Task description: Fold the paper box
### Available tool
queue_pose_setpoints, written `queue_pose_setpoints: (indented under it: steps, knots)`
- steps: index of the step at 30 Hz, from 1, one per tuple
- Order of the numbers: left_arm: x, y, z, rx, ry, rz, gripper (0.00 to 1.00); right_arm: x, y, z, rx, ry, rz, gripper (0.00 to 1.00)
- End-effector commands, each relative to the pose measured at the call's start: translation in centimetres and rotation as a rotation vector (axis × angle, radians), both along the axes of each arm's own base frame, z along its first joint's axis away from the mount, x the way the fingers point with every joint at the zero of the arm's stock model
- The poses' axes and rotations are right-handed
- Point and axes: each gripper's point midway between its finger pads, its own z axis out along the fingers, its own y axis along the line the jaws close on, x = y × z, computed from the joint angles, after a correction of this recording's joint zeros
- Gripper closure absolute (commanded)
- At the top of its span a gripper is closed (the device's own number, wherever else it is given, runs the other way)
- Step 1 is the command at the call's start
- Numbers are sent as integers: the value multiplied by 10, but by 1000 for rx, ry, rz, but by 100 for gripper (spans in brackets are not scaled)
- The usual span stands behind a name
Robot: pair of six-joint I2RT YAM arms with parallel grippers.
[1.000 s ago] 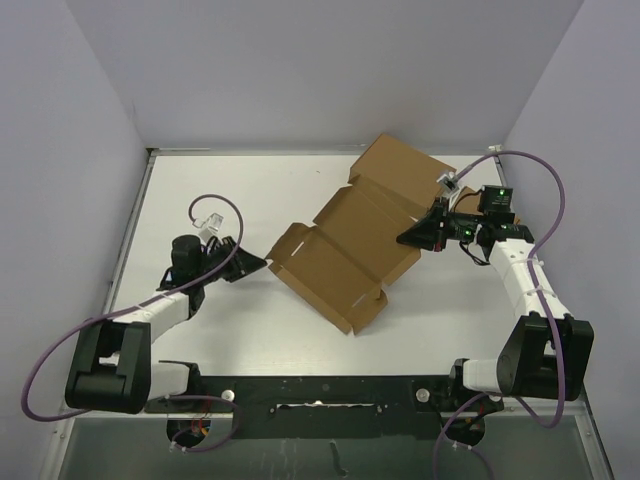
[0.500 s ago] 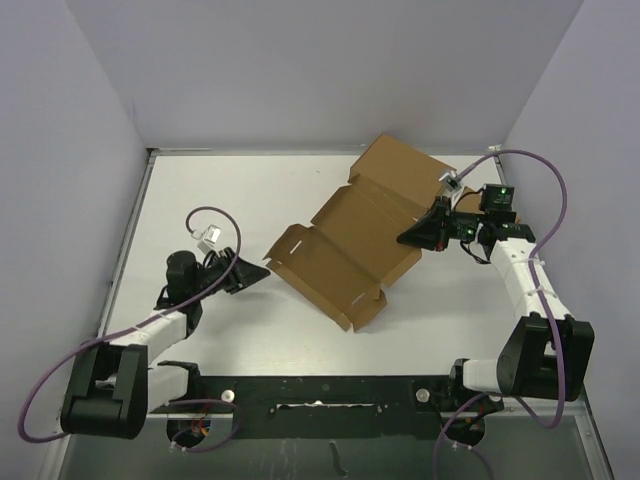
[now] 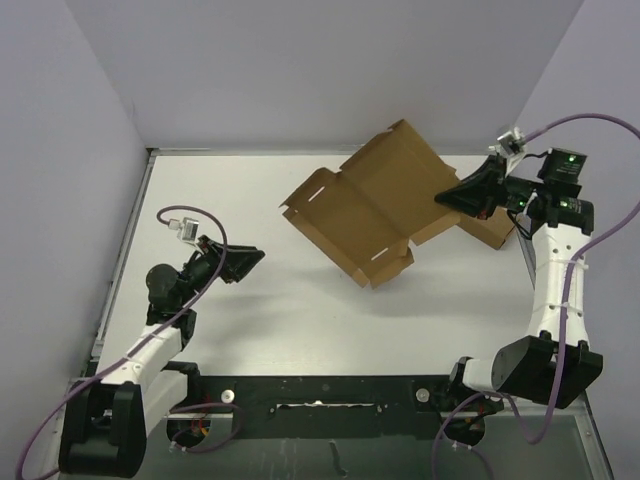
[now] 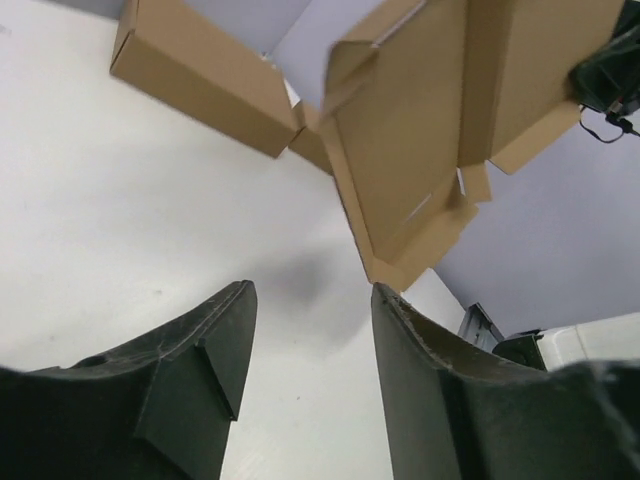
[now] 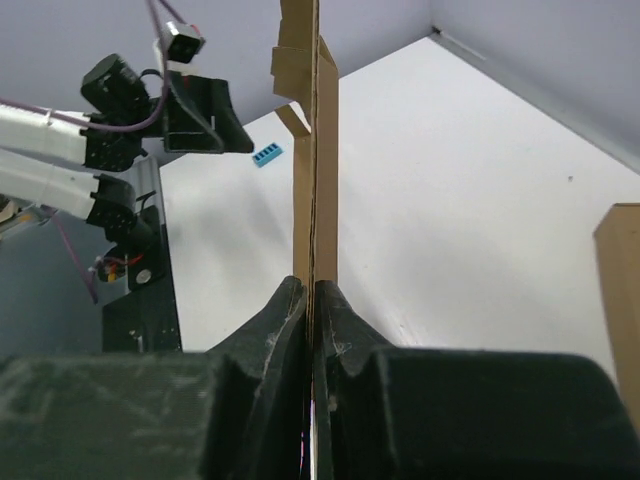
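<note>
White table, paper box in pinch of right tool, left tool spread, brown box nearby.

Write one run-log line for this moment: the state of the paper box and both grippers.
paper box: unfolded, tilted | left gripper: open, empty | right gripper: shut on paper box edge

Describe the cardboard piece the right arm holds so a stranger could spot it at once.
Look at the white table, toward its far right side, where the right end effector is shut. It pinches the paper box by one edge: brown cardboard, opened out flat with flaps and slots showing, unlike the closed brown box lying nearby.
</note>
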Motion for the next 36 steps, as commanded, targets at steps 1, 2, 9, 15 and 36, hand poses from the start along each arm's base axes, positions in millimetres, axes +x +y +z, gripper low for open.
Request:
queue_pose_setpoints:
  steps: [1,2,9,15,36]
  knots:
    - [-3,6,80,-36,-301,35,49,-27,-2,49,94,-46,113,100]
    - [-2,6,88,-37,-329,42,46,-28,-1,52,88,-48,116,100]
    - [38,7,103,-61,-325,51,48,-36,3,55,73,-63,105,100]
    - [82,19,75,-169,-253,39,65,-37,5,50,74,-55,101,100]
    - [95,-40,53,-78,-277,-200,62,-40,14,48,74,-43,128,100]
